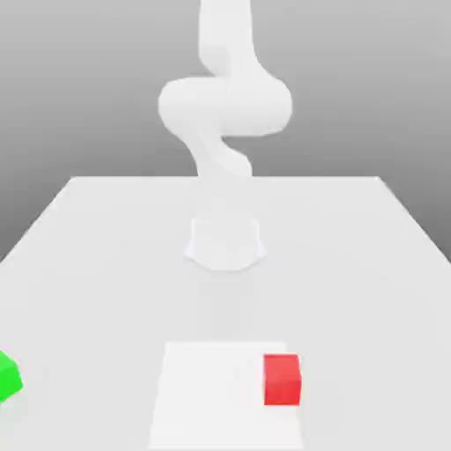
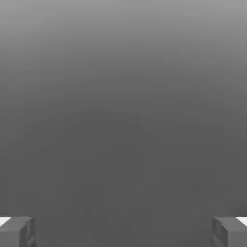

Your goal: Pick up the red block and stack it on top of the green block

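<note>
The red block is a small bright cube near the front of the white table, a little to the exterior view's right of centre. The green block lies at the far left edge of that view, partly cut off by the frame. A wide stretch of table separates the two blocks. In the hand view my gripper is open, its grey fingertips far apart with nothing between them and only plain grey beyond. The white arm rises from its base and leaves the frame at the top.
The arm's round base stands mid-table, behind the blocks. A paler rectangular patch lies at the table's front, and the red block overlaps its right side. The table's far edge runs behind the base.
</note>
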### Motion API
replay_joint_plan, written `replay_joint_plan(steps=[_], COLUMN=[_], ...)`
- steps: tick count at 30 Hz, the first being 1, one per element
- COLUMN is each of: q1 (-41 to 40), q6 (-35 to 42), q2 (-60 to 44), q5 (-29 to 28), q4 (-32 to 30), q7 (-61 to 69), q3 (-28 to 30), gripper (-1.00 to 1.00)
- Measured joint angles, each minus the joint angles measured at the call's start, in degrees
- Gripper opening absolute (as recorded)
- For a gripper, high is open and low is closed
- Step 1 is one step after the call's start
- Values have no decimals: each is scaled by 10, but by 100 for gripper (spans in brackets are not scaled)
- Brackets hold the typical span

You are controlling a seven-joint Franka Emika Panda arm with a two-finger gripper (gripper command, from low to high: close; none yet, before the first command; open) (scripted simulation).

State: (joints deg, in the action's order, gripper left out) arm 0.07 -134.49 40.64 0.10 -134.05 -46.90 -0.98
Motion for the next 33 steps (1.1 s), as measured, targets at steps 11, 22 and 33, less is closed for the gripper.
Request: replay_joint_plan(steps=[11,22,33], q1=[7,31,54], q6=[-121,-246,-339], q2=[-232,-461,-574], q5=[-3,-23,-62], q4=[-101,-190,-177], q7=[-53,-113,-143], q3=[-44,-65,-33], gripper=[0,0,-100])
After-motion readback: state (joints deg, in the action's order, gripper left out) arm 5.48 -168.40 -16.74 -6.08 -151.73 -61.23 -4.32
